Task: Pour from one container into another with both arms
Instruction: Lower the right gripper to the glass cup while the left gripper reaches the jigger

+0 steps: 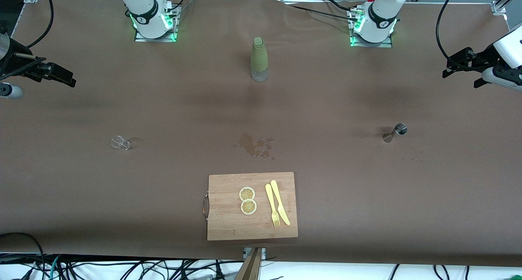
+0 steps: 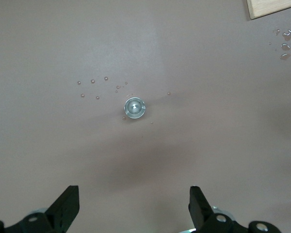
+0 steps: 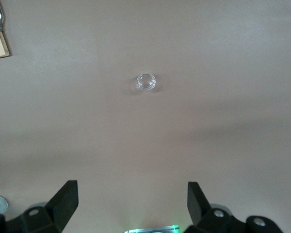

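Left gripper (image 2: 133, 206) raised high at left arm's end of table, pointing down, fingers (image 2: 68, 204) spread wide, nothing between; right gripper (image 3: 132, 204) raised high at right arm's end, same downward pose, fingers (image 3: 196, 199) apart, empty.

Both arms are glossy white with dark grey joint bands, black cables, green-lit bases (on steel plates) and matte black hands (image 2: 133, 206) (image 3: 131, 204).

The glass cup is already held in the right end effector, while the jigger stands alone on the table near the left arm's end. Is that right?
Not quite. The glass cup stands free on the table; in the right wrist view the right end effector is open, high above it. The jigger does stand alone near the left arm's end, under the open left end effector.
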{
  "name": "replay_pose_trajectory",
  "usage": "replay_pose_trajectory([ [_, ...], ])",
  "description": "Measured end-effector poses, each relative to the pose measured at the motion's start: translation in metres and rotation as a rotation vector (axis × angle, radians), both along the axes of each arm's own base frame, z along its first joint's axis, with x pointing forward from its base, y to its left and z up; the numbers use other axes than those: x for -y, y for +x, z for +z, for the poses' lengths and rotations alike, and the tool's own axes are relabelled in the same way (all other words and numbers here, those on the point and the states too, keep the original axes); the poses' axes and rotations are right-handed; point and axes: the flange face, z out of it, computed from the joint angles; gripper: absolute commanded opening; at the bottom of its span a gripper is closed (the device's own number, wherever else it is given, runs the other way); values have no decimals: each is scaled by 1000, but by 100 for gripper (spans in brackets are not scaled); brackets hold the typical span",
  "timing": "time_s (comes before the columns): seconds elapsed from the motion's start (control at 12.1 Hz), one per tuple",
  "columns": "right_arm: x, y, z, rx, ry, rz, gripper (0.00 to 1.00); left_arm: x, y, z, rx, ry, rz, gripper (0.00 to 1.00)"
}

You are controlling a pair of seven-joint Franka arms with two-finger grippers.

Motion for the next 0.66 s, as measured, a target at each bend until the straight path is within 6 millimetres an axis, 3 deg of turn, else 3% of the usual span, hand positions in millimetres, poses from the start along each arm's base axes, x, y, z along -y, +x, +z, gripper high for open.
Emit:
replay_pose_trajectory([
  [0.17,-1,1,-2,-6,1,15,100,7,-1,-1,-16,3,30,100],
  [0.33,-4,2,-11,-34,7,68,100,30,-1,-2,-36,16,86,100],
  [0.49,-4,8,-27,-70,14,125,100,55,-2,-2,-54,31,123,100],
  [0.66,-5,14,-44,-102,27,212,100,63,-2,-2,-57,36,131,100],
])
